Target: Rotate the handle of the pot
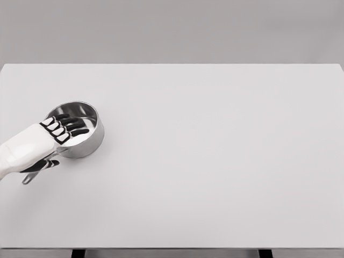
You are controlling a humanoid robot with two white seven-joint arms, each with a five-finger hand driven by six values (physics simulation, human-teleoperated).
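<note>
My left hand [54, 134] comes in from the lower left on its white arm and lies over the near-left part of the pot [78, 129]. Its fingers [63, 128] are extended side by side, pressed close together, reaching over the pot's rim and into the bowl; their dark tips show against the shiny inner wall. Below the pot's rim, my thumb [47, 164] lies dark and curled against the pot handle [32, 174]. The handle therefore sits between my thumb and the underside of my palm, but my hand hides the contact, so I cannot tell how firmly it is gripped.

The pot is a small, round steel saucepan standing upright. Its handle runs out from the pot's near-left side toward the lower left, and only its far end shows past my wrist.

The pot stands on the white table [215, 161], close to the table's left edge and roughly midway between the front and back edges. To the right of the pot the tabletop stretches away flat. Nothing stands next to the pot; the only thing covering it is my own hand and forearm, which hide the joint where the handle meets the pot's wall. Behind the pot, beyond the table's far edge, is a plain grey backdrop [172, 29].
</note>
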